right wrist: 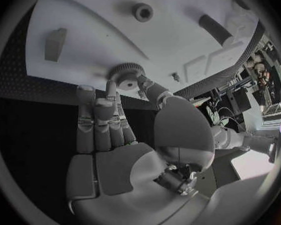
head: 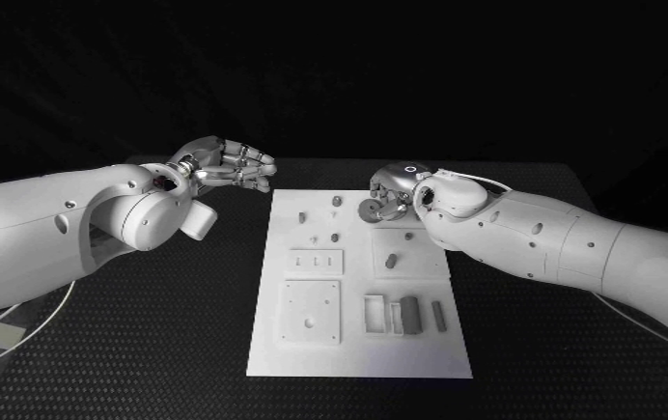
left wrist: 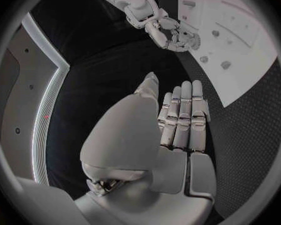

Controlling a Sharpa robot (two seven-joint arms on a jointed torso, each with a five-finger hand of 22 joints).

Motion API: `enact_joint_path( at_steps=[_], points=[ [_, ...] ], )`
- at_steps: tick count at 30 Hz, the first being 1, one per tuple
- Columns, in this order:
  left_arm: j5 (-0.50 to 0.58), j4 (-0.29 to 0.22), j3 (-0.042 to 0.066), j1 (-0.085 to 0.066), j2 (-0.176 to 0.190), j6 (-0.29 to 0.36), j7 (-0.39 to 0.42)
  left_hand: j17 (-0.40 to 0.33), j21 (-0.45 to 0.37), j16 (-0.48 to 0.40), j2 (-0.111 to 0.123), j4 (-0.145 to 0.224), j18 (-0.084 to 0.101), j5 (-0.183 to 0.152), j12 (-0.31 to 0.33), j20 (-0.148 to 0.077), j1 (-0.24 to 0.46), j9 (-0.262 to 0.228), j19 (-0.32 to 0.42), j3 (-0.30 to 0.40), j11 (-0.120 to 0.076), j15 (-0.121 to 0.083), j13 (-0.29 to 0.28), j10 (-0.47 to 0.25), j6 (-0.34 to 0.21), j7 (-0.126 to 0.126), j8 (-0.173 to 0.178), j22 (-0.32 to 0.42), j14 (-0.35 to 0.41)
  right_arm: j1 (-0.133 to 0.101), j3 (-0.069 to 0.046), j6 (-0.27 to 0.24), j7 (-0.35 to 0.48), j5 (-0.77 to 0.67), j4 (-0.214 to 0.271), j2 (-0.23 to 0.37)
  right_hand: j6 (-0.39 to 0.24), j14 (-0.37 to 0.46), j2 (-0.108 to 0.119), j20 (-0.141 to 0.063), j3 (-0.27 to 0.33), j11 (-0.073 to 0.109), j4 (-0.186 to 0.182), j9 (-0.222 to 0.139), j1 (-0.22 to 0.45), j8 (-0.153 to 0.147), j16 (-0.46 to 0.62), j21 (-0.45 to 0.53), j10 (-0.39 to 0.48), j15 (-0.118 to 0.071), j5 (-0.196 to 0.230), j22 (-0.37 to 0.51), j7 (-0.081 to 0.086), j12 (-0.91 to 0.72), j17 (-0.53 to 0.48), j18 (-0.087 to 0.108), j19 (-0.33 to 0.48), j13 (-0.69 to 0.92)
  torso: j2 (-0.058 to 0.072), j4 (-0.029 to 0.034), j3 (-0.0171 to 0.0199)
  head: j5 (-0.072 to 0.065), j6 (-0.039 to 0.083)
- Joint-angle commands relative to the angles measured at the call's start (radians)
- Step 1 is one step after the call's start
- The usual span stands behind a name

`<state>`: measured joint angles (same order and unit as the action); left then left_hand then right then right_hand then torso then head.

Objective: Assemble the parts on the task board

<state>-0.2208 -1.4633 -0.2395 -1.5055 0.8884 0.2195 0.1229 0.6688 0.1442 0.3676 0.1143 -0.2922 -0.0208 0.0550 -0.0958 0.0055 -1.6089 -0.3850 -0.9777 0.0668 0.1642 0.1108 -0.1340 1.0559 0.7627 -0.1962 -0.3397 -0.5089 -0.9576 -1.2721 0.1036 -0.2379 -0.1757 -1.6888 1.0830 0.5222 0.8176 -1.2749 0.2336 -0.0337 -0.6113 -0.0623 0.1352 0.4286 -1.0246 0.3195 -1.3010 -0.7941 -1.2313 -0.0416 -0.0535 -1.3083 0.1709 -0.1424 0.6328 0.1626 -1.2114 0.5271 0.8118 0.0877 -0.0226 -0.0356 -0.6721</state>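
The white task board (head: 359,348) lies in the middle of the black table. My right hand (head: 391,196) hovers over the board's far right part and pinches a round toothed gear (head: 374,211) between thumb and fingers; the right wrist view shows the gear (right wrist: 125,76) close above the board (right wrist: 84,15). Small grey parts stand or lie on the board: a peg (head: 304,217), an oblong piece (head: 391,261) and a dark block (head: 408,312). My left hand (head: 223,167) hangs off the board's far left corner, fingers straight and holding nothing (left wrist: 181,117).
A square plate (head: 312,312) and a slotted plate (head: 316,262) sit on the board's left half, with an open frame (head: 375,312) and a thin bar (head: 438,316) near the front right. Black table (head: 167,343) surrounds the board.
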Motion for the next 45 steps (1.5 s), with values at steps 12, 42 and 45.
enact_joint_path(
  at_steps=[12,42,45],
  points=[
    [-0.002,-0.001,0.001,-0.001,-0.003,-0.012,0.006,0.002,-0.007,-0.005,0.001,0.002,-0.012,-0.004,0.004,0.004,0.006,-0.002,-0.001,0.007,0.003,-0.001,-0.002,-0.001,-0.008,-0.017,0.003,-0.001,-0.006,0.006,0.000,0.033,0.019,-0.001,-0.006,-0.017,0.019,-0.005,-0.056,-0.004,0.044,0.033,0.053,0.000,-0.027,0.006,-0.030,-0.011,-0.087,-0.038,0.001,-0.020,-0.028,-0.152,0.021,0.099,-0.004,0.213,0.000,0.0007,-0.0003,0.004,-0.003],
    [-0.002,-0.003,0.001,-0.001,0.001,-0.013,0.005,0.004,-0.007,-0.007,0.002,0.002,-0.012,-0.004,0.005,0.004,0.006,-0.002,-0.002,0.007,0.003,-0.001,-0.002,-0.001,-0.008,-0.017,0.003,-0.002,-0.007,0.012,0.002,0.085,0.027,-0.020,-0.010,-0.008,-0.030,0.004,-0.049,-0.018,0.023,0.028,0.130,-0.001,-0.047,-0.040,-0.151,-0.074,0.084,-0.033,0.003,-0.022,-0.022,-0.776,0.142,0.099,-0.005,0.784,0.000,-0.0015,0.0012,0.004,-0.004],
    [-0.002,-0.003,0.001,-0.001,0.001,-0.013,0.005,0.004,-0.007,-0.007,0.002,0.002,-0.012,-0.004,0.005,0.004,0.006,-0.002,-0.002,0.007,0.003,-0.001,-0.002,-0.001,-0.008,-0.017,0.003,-0.002,-0.007,0.013,0.002,0.087,0.028,-0.020,-0.010,-0.008,-0.036,0.005,-0.047,-0.017,0.025,0.027,0.136,-0.002,-0.046,-0.042,-0.152,-0.076,0.086,-0.032,0.003,-0.022,-0.021,-0.779,0.144,0.099,-0.004,0.783,-0.001,-0.0016,0.0012,0.003,-0.005]
  ],
)
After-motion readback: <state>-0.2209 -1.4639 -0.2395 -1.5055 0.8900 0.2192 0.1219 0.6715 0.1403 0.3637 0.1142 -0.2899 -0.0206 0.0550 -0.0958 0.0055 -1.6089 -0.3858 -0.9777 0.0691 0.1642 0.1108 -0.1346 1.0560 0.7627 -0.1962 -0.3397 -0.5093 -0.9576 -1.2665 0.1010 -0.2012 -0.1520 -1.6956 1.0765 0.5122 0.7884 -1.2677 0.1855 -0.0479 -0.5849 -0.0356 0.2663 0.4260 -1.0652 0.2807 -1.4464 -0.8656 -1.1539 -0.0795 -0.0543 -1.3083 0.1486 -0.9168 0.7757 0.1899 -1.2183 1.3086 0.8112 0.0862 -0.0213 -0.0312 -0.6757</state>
